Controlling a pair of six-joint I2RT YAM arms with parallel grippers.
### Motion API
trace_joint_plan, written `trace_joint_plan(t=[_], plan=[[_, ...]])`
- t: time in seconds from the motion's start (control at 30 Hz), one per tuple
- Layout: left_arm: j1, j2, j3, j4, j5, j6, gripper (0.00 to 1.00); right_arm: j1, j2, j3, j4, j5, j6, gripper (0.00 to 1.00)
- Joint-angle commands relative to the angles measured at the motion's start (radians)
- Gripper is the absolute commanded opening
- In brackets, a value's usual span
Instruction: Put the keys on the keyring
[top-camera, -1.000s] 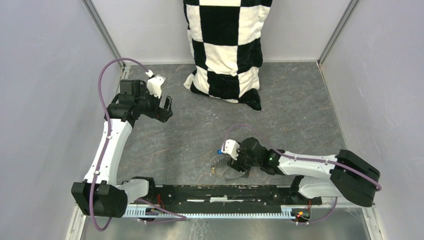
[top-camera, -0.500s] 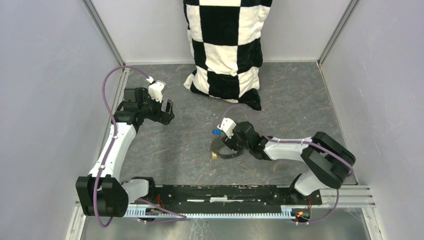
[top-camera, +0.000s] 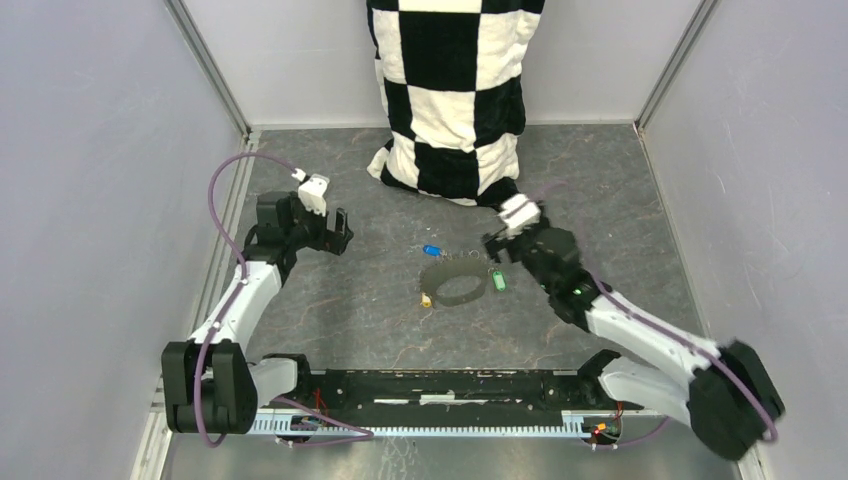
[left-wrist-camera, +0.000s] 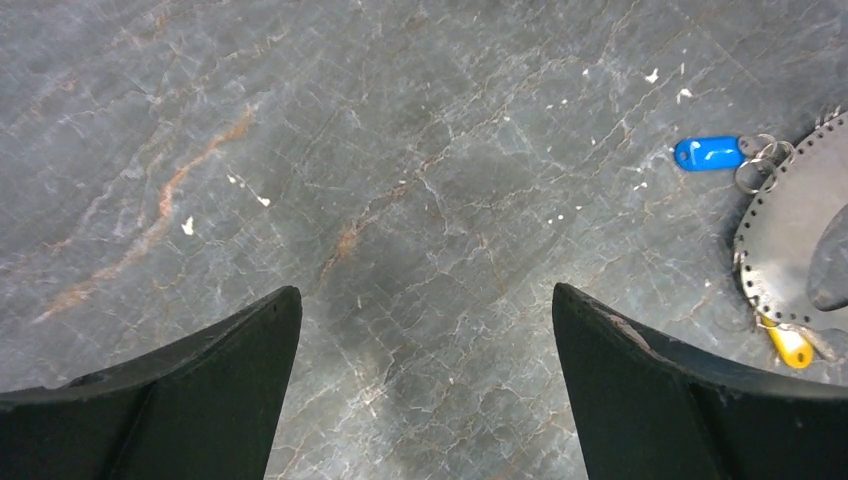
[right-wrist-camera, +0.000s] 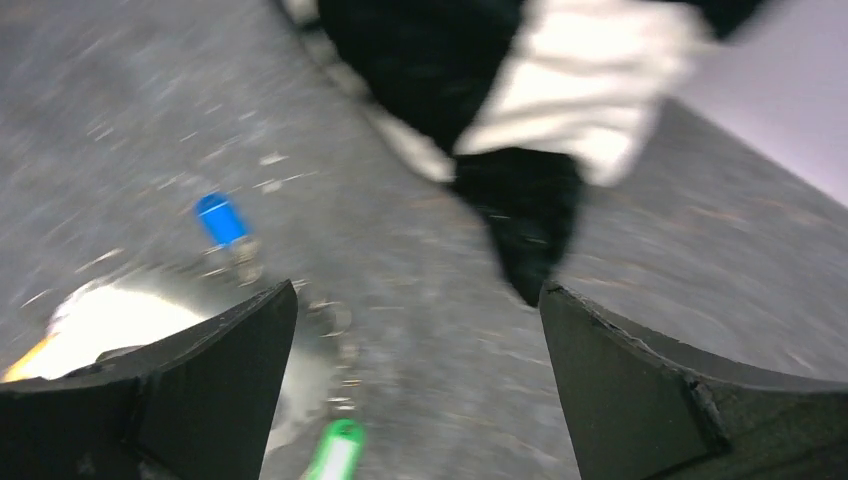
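The dark olive keyring strap (top-camera: 456, 280) lies as a loop on the grey floor mid-table. A blue key (top-camera: 432, 251) lies at its upper left, a yellow key (top-camera: 426, 299) at its lower left, a green key (top-camera: 498, 280) at its right. My right gripper (top-camera: 497, 245) hovers open and empty just right of and above the loop; its blurred wrist view shows the blue key (right-wrist-camera: 221, 219), the green key (right-wrist-camera: 336, 451) and the strap (right-wrist-camera: 110, 318). My left gripper (top-camera: 338, 232) is open and empty, well left; its view shows the blue key (left-wrist-camera: 708, 153), the yellow key (left-wrist-camera: 789, 345) and the strap (left-wrist-camera: 795, 237).
A black-and-white checkered cloth (top-camera: 452, 100) hangs at the back centre, its lower corner (right-wrist-camera: 520, 215) close behind my right gripper. Grey walls close in the left, right and back. A black rail (top-camera: 450, 385) runs along the near edge.
My right arm swung from the near edge up past the strap to its right and let it go; the strap and keys now lie farther back. My left gripper moved lower.
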Motion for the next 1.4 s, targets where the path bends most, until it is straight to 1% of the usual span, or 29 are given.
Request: trace_joint_plan(t=[0.0,0.07,0.1,0.17,0.2,0.27,0.37,0.4,0.47,0.53,0.6,0.7,0.73,0.8,0.83,0.87,0.9,0.93,1.0,1.07,1.13,1.37], plan=[[0.008,0.007,-0.176,0.395,-0.006,-0.090,1.00,-0.160,-0.226,-0.214,0.137,0.221,0.009,0.98],[0.011,0.030,-0.252,0.535,-0.020,-0.115,1.00,-0.233,-0.337,-0.376,0.319,0.341,-0.053,0.98],[0.011,0.041,-0.285,0.593,-0.022,-0.125,1.00,-0.272,-0.370,-0.439,0.389,0.375,-0.074,0.98],[0.011,0.063,-0.350,0.717,-0.030,-0.135,1.00,-0.364,-0.389,-0.526,0.486,0.432,-0.066,0.98],[0.011,0.072,-0.384,0.789,-0.039,-0.135,1.00,-0.398,-0.375,-0.531,0.507,0.429,-0.047,0.98],[0.011,0.093,-0.451,0.934,-0.049,-0.137,1.00,-0.452,-0.303,-0.531,0.548,0.400,-0.028,0.98],[0.011,0.140,-0.504,1.097,-0.073,-0.159,1.00,-0.475,-0.160,-0.516,0.589,0.402,-0.014,0.98],[0.011,0.148,-0.500,1.104,-0.087,-0.166,1.00,-0.477,-0.121,-0.530,0.632,0.399,-0.014,0.98],[0.011,0.172,-0.520,1.203,-0.106,-0.175,1.00,-0.477,-0.056,-0.575,0.736,0.378,-0.031,0.98],[0.011,0.192,-0.534,1.259,-0.128,-0.157,1.00,-0.480,0.012,-0.595,0.831,0.412,-0.033,0.98],[0.011,0.273,-0.583,1.411,-0.149,-0.161,1.00,-0.492,0.074,-0.601,0.906,0.405,-0.024,0.98],[0.039,0.418,-0.674,1.767,-0.152,-0.189,1.00,-0.495,0.161,-0.626,1.027,0.400,-0.010,0.98],[0.040,0.399,-0.682,1.759,-0.158,-0.183,1.00,-0.496,0.192,-0.647,1.102,0.396,-0.018,0.98],[0.039,0.360,-0.672,1.667,-0.168,-0.172,1.00,-0.493,0.277,-0.692,1.297,0.369,-0.053,0.98],[0.040,0.379,-0.653,1.664,-0.180,-0.182,1.00,-0.488,0.261,-0.674,1.228,0.373,-0.046,0.98],[0.040,0.396,-0.615,1.613,-0.203,-0.201,1.00,-0.495,0.241,-0.638,1.113,0.370,-0.026,0.98],[0.040,0.391,-0.564,1.478,-0.239,-0.211,1.00,-0.525,0.242,-0.617,1.075,0.322,-0.009,0.98],[0.040,0.382,-0.498,1.358,-0.267,-0.214,1.00,-0.552,0.244,-0.621,1.087,0.271,0.004,0.98],[0.037,0.396,-0.512,1.424,-0.285,-0.214,1.00,-0.559,0.237,-0.615,1.063,0.266,0.007,0.98],[0.038,0.379,-0.513,1.399,-0.283,-0.215,1.00,-0.560,0.240,-0.620,1.078,0.266,0.004,0.98],[0.038,0.381,-0.523,1.429,-0.285,-0.214,1.00,-0.558,0.233,-0.627,1.082,0.268,0.003,0.98],[0.038,0.380,-0.520,1.421,-0.288,-0.215,1.00,-0.560,0.234,-0.628,1.084,0.269,0.002,0.98]])
